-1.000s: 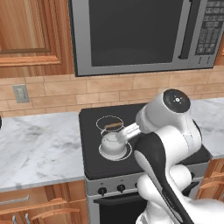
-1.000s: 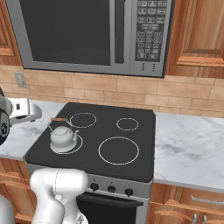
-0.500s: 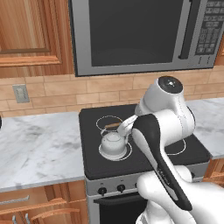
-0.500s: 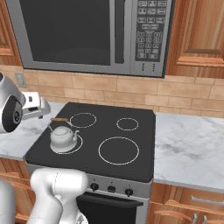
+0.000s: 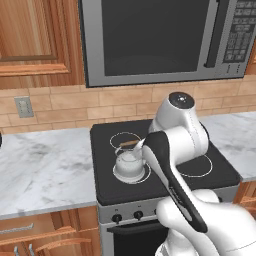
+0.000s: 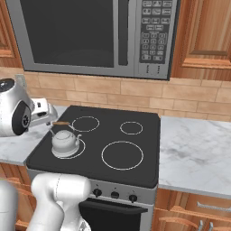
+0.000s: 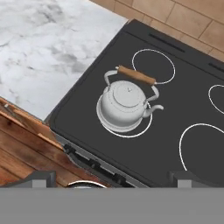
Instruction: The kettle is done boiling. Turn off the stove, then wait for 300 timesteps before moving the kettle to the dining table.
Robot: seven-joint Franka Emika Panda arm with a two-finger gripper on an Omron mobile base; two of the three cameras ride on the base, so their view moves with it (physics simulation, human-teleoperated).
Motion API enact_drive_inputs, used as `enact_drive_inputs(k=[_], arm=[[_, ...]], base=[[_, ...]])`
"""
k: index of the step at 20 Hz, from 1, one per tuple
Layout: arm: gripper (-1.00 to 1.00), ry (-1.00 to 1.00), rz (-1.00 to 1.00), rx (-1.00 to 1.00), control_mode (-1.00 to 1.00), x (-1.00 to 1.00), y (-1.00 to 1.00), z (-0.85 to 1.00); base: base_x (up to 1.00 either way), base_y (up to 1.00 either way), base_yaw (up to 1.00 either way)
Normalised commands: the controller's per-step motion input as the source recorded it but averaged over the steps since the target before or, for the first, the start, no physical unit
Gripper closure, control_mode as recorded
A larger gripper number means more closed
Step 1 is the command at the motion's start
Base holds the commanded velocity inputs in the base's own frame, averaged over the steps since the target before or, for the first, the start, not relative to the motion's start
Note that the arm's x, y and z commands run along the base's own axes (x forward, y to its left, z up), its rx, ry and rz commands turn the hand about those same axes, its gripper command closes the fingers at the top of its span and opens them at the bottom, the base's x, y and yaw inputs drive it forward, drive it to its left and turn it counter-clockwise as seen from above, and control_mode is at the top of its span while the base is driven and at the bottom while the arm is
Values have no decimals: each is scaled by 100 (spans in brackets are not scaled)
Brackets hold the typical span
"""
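Four white-outlined round burners mark the black glass cooktop of the stove [image 6: 135, 149], and the small squat silvery-white kettle [image 6: 66, 141] with its domed lid sits upright on the front burner at the stove's left side, covering most of that ring. In the hand view the kettle [image 7: 124, 106] has its short curved spout pointing toward the large front burner on the stove's other side, roughly parallel to the stove's front edge. The brown wooden bar of its arched wire handle runs the same way, so the kettle's long axis lies across the stove from side to side, and the bar sits toward the rear burner ring just behind it. A row of small black knobs [image 6: 114, 195] lines the steel front panel below the glass. The steel microwave [image 5: 165, 37] with a dark window hangs above the stove. White-grey marble counter [image 5: 45, 167] adjoins the stove's left side. The two-finger gripper [image 7: 111, 177] hangs above the stove's front edge, well apart from the kettle, its dark tips spread wide with nothing between them.
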Motion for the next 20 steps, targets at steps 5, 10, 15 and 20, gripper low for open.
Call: enact_drive_inputs(k=[5,10,15,20], arm=[[-100,0,5,0,-100,29,-1,-13],[-100,0,9,0,-100,28,0,-5],[-100,0,6,0,-100,39,3,-16],[-100,1,2,-2,-100,38,8,-23]], base=[[0,0,0],[0,0,0],[0,0,0],[0,0,0]])
